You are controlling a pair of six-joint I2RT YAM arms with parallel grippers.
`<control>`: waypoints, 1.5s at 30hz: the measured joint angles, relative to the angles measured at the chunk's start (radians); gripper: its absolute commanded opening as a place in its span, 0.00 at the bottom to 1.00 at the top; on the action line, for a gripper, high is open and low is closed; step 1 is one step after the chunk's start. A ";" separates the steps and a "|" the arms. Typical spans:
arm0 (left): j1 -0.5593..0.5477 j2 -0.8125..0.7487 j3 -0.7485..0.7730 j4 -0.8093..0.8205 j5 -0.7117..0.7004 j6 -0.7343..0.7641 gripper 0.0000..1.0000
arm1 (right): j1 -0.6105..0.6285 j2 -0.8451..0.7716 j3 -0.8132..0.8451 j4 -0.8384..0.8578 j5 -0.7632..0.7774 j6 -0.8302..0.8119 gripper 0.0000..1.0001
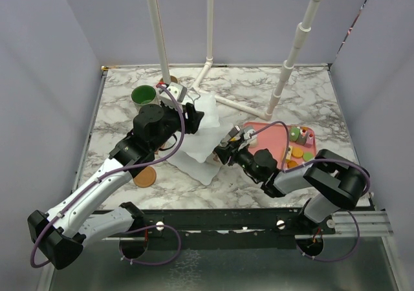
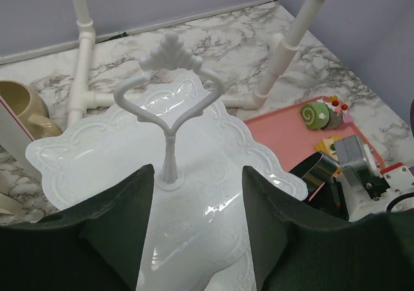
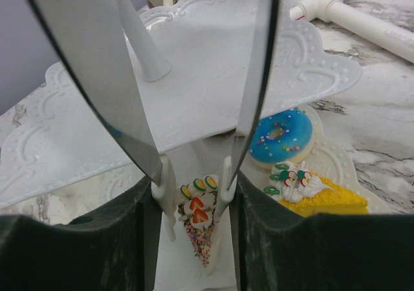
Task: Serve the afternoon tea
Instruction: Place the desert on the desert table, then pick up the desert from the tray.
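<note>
The white tiered stand (image 1: pixel 206 136) stands mid-table, its heart-shaped handle (image 2: pixel 169 77) rising from the top plate (image 2: pixel 194 136). My left gripper (image 2: pixel 197 194) hovers open just above that top plate, in front of the handle post, holding nothing. My right gripper (image 3: pixel 193 194) is part open around metal tongs (image 3: pixel 97 64), whose white tips pinch a toy cake slice (image 3: pixel 199 223) with strawberries over the lower plate (image 3: pixel 336 161). A blue doughnut (image 3: pixel 281 136) and a yellow cake (image 3: pixel 310 191) lie on that plate. The green-lined mug (image 1: pixel 143 96) and beige mug (image 2: pixel 19 103) stand at the back left.
The pink tray (image 1: pixel 272 136) to the right of the stand holds several pastries (image 1: pixel 299 145), a green swirl roll (image 2: pixel 315 114) among them. A brown coaster (image 1: pixel 146 176) lies under my left arm. White pipe frames (image 1: pixel 210 26) rise behind the stand.
</note>
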 measured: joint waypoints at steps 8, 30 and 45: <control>0.000 -0.004 0.000 -0.003 0.015 0.044 0.58 | 0.000 -0.075 -0.022 -0.016 0.022 -0.006 0.62; 0.000 -0.005 0.000 -0.040 0.015 0.100 0.75 | 0.001 -0.433 -0.092 -0.208 0.124 -0.037 0.60; 0.103 0.004 0.074 -0.168 0.148 0.151 0.90 | -0.079 -0.586 -0.089 -0.531 0.478 -0.054 0.66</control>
